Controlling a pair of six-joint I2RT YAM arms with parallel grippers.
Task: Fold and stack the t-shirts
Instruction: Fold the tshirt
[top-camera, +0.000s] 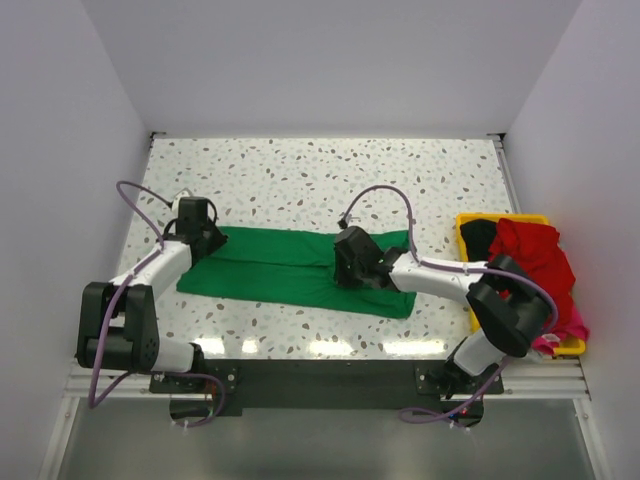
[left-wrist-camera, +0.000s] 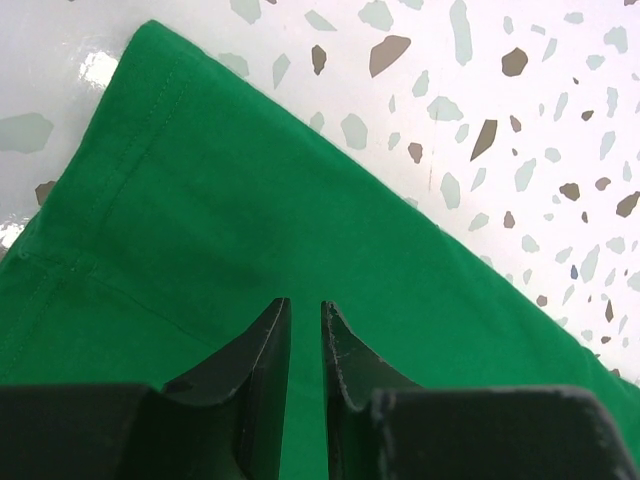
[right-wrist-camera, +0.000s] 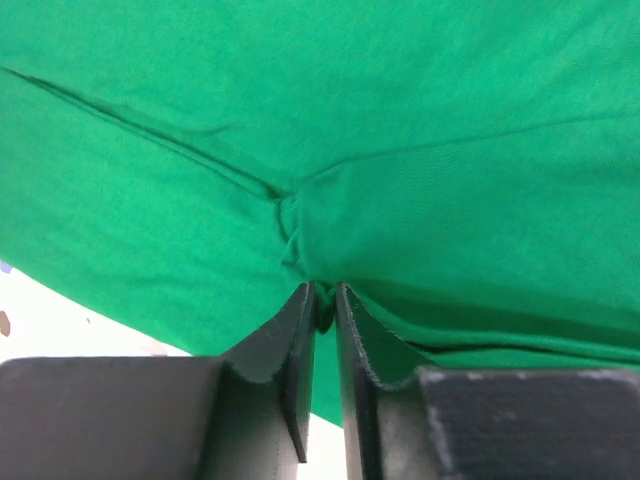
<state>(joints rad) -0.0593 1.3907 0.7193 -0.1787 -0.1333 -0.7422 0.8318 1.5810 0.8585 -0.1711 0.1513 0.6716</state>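
Observation:
A bright green t-shirt (top-camera: 285, 268) lies flat as a long folded strip across the near middle of the table. My left gripper (top-camera: 205, 240) stands over its left end. In the left wrist view its jaws (left-wrist-camera: 306, 305) stand a narrow gap apart on smooth green cloth (left-wrist-camera: 250, 200), with nothing pinched between them. My right gripper (top-camera: 350, 265) sits on the right half of the shirt. In the right wrist view it (right-wrist-camera: 325, 290) is shut on a small pucker of green fabric (right-wrist-camera: 400, 150), with creases running out from the tips. More t-shirts, red (top-camera: 535, 255), black (top-camera: 480, 235) and pink (top-camera: 572, 330), lie heaped at the right.
A yellow plastic bin (top-camera: 463, 222) at the right table edge holds the heap of shirts. The speckled tabletop (top-camera: 320, 180) stretches behind the green shirt to the white back wall. White walls close in left and right. Both arm bases stand at the near edge.

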